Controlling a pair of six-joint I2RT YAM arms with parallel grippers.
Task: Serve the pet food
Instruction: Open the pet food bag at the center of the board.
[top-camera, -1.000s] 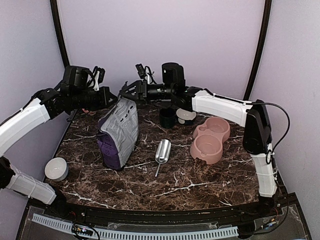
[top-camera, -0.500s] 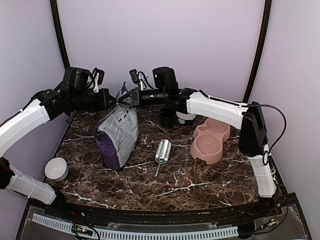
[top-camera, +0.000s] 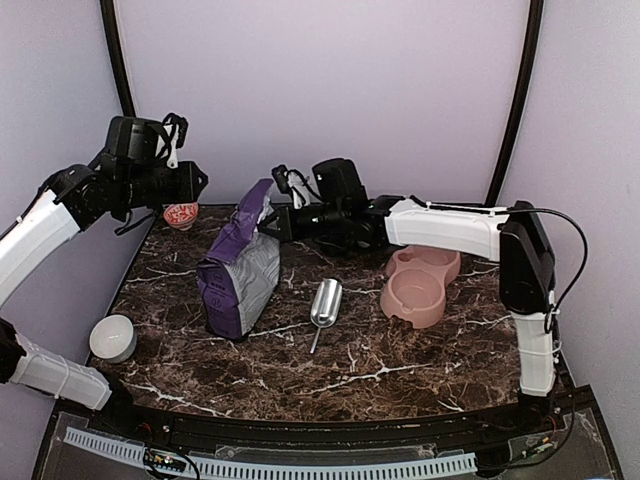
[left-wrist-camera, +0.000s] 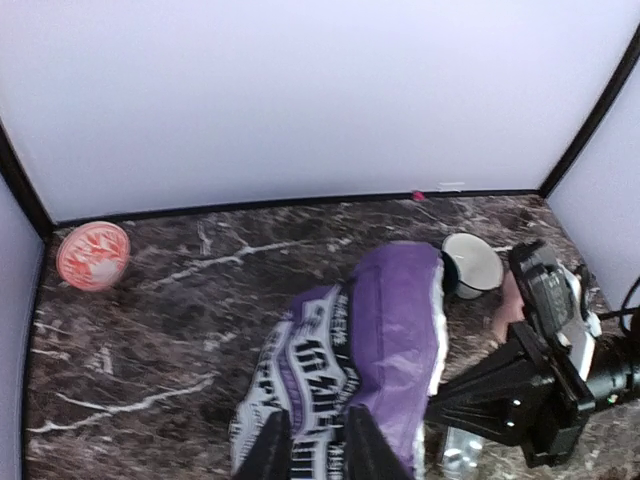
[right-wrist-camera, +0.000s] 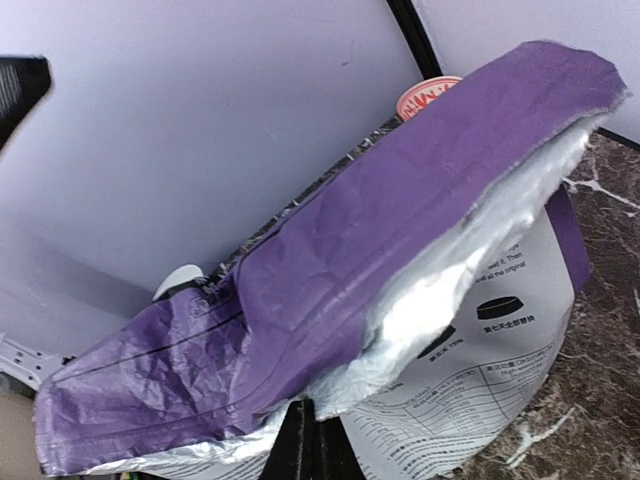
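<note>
Note purple-and-grey bag (top-camera: 240, 275) standing on the marble bench (top-camera: 400, 370), left of centre, its open top tipped toward the right arm. See right tool (top-camera: 268, 222) pressed together on the bag's upper right lip. Confirm in right wrist view: same tool (right-wrist-camera: 305, 440) nipping the silver-lined edge of the bag (right-wrist-camera: 350, 250) from below.

Find left tool (top-camera: 198, 181) high at the back left, apart from the bag and gripping nothing. In left wrist view, read its fingertips (left-wrist-camera: 268, 455) as standing slightly apart, with the bag (left-wrist-camera: 370, 350) just ahead of them.

Cannot see the pet food in any view. Make out only foil lining at the bag's mouth, so cannot tell where the kibble lies.

Log metal scoop (top-camera: 325, 303) lying flat just right of the bag, between it and the pink double bowl (top-camera: 420, 280). Mark small white bowl (top-camera: 112, 338) near the left edge of the bench, toward the front. Mark red-patterned dish (top-camera: 181, 214) at the back left corner, below the left arm; same dish (left-wrist-camera: 92, 255) against the back wall in left wrist view.
</note>
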